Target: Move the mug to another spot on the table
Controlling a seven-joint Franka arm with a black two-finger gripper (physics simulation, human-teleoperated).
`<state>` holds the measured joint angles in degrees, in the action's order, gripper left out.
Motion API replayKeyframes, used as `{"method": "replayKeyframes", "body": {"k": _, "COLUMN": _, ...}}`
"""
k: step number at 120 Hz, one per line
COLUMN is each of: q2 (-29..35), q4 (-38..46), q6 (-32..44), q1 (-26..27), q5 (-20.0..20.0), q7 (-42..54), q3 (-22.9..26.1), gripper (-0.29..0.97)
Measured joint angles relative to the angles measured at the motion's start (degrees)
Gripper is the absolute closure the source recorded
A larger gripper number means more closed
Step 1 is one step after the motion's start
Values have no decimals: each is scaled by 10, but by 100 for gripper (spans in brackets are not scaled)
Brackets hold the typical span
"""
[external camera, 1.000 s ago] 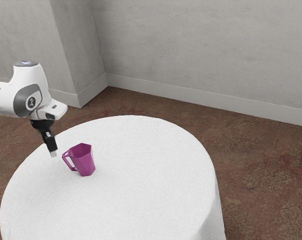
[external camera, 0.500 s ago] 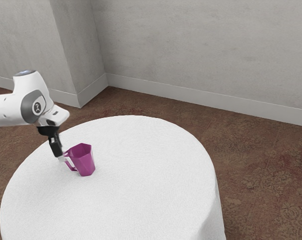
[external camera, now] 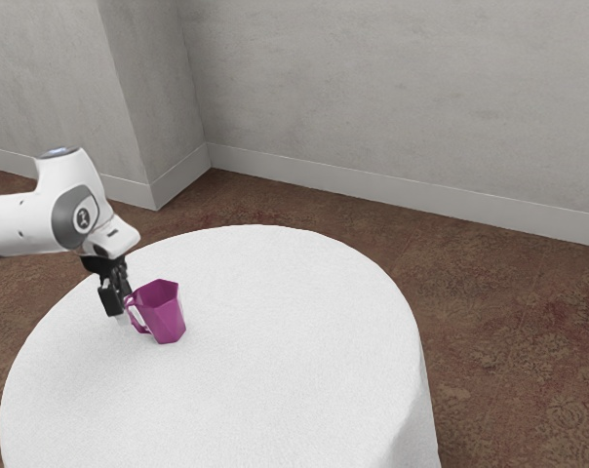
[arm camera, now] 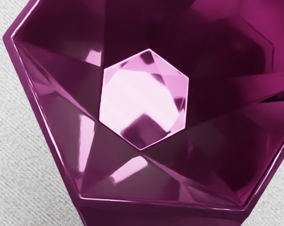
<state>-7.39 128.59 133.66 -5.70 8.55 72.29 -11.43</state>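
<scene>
A purple mug (external camera: 162,312) stands upright on the round white tabletop (external camera: 285,361), at about ten o'clock from its centre in the exterior view; its handle points toward nine o'clock. The white arm (external camera: 41,214) reaches in from the exterior view's left; the gripper (external camera: 116,294) hangs low right at the handle, at the mug's ten o'clock; I cannot tell whether the fingers are apart or clamped. The wrist view looks straight down into the mug (arm camera: 142,99), its pale six-sided bottom showing, with tabletop (arm camera: 15,141) cloth beside its wall.
</scene>
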Motion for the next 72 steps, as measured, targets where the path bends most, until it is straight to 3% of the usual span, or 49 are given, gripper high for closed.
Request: {"method": "replayKeyframes", "body": {"k": 72, "q2": -24, "q4": -1, "q6": 27, "q1": 3, "q5": 37, "q7": 55, "q3": 3, "gripper": 3}}
